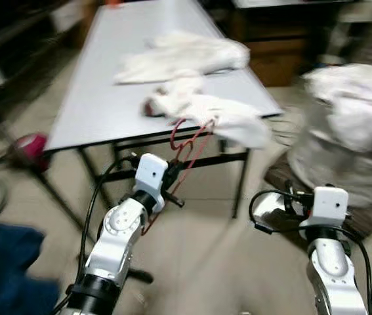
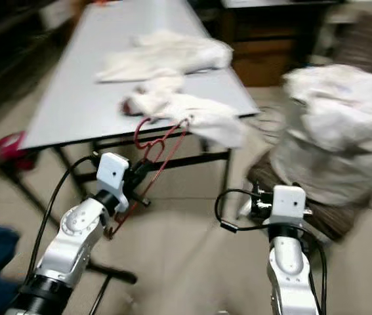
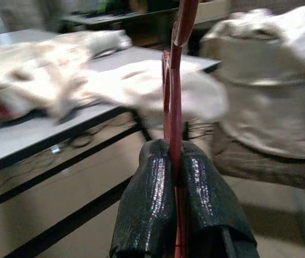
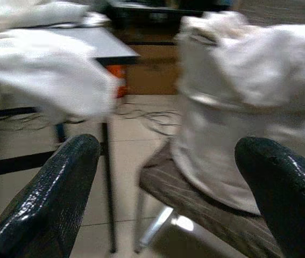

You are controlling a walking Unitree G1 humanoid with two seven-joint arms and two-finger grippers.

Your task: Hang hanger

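Left gripper (image 1: 172, 187): clenching its fingers (image 3: 157, 204) on the red hanger (image 1: 189, 147), pinching the thin rod flat between both pads, below and in front of the counter's near edge.
Right gripper (image 4: 168, 177): hovering with fingers (image 4: 61, 188) spread wide and holding nothing, high over the floor, pointing toward the white bundle on the bench (image 1: 363, 216).
Hanger: being held in the air in front of the counter's near edge, hook end rising toward the white cloth (image 1: 218, 118) drooping over that edge; touching the cloth or just beside it, impossible to tell through the blur.
Counter (image 1: 100, 98): carrying a second heap of white cloths (image 1: 186, 56) toward its far right side, plus the nearer one at the right front corner.
Handling: looking like thin, light, stiff wire, likely slick and prone to swivelling in a pinch grip; probably gripping best on a straight stretch near the hook, keeping the hook free for catching a rail.
Stage: carrying the hanger, not yet hanging it; no rail discernible.
Risk: hook snagging the drooping cloth and dragging it off the counter's edge.
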